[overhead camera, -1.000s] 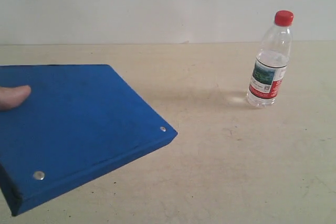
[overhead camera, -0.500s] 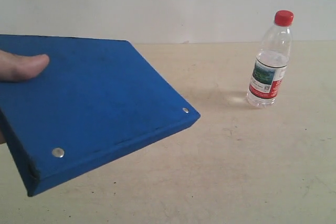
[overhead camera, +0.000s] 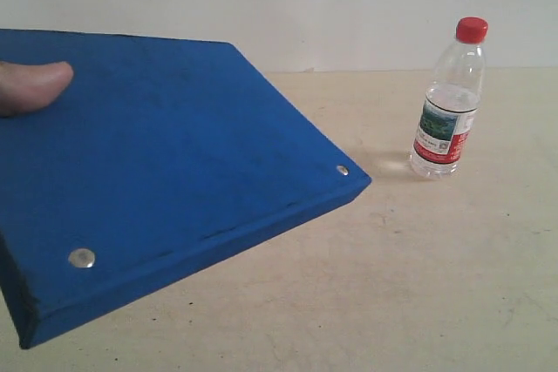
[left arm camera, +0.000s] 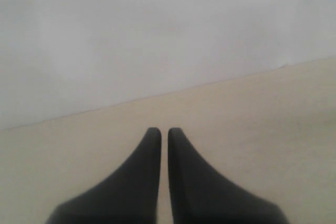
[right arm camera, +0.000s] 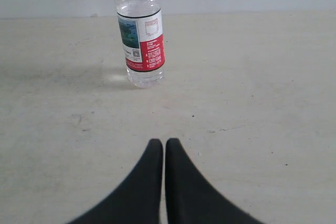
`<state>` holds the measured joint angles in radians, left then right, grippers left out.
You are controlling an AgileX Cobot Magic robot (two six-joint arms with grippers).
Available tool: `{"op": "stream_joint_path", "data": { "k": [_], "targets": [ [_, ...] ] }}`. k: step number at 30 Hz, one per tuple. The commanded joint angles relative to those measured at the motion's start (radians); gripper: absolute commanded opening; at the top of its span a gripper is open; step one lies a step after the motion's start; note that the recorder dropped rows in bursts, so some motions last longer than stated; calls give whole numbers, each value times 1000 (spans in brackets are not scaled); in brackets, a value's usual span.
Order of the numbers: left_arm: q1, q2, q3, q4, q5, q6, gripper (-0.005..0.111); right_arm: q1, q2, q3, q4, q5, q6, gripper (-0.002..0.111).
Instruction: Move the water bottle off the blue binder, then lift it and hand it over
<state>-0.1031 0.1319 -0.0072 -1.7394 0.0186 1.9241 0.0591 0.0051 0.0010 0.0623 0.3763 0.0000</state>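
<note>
The water bottle (overhead camera: 446, 102), clear with a red cap and a red, white and green label, stands upright on the beige table at the right. In the right wrist view the water bottle (right arm camera: 140, 35) stands ahead of my right gripper (right arm camera: 164, 142), which is shut and empty. The blue binder (overhead camera: 166, 172) is held tilted above the table at the left by a person's hand, whose thumb (overhead camera: 35, 84) lies on its cover. My left gripper (left arm camera: 164, 131) is shut on nothing, over bare table. Neither gripper shows in the exterior view.
The beige table (overhead camera: 418, 285) runs back to a pale wall (overhead camera: 305, 6). Two silver rivets (overhead camera: 82, 258) sit along the binder's near edge.
The hand has raised the binder and carried it to the right, toward the bottle. The bottle has not moved.
</note>
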Motion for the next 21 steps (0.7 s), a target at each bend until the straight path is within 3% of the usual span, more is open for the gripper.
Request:
{"op": "stream_joint_path", "data": {
  "k": [1, 3, 5, 8, 11, 12, 14, 17, 21],
  "targets": [
    [1, -73, -37, -5, 212, -8, 4, 0, -5, -1, 2, -8, 0, 0],
    [1, -124, -60, 54, 240, -74, 4, 0, -5, -1, 2, -8, 0, 0],
    [1, -132, -82, 230, 228, -282, 4, 0, -5, -1, 2, -8, 0, 0],
    [25, -132, -100, 704, 171, -873, 4, 0, -5, -1, 2, -7, 0, 0],
    [48, -132, -86, 1454, 179, -1650, 4, 0, -5, -1, 2, -7, 0, 0],
    [53, -132, -72, 1630, 203, -1893, 4, 0, -5, -1, 2, -7, 0, 0],
    [59, -132, -27, 1767, 238, -2189, 4, 0, -5, -1, 2, -7, 0, 0],
    [59, -132, 7, 1747, 287, -2234, 4, 0, -5, -1, 2, -7, 0, 0],
    [59, -132, 7, 1755, 340, -2022, 4, 0, -5, -1, 7, -5, 0, 0]
  ]
}}
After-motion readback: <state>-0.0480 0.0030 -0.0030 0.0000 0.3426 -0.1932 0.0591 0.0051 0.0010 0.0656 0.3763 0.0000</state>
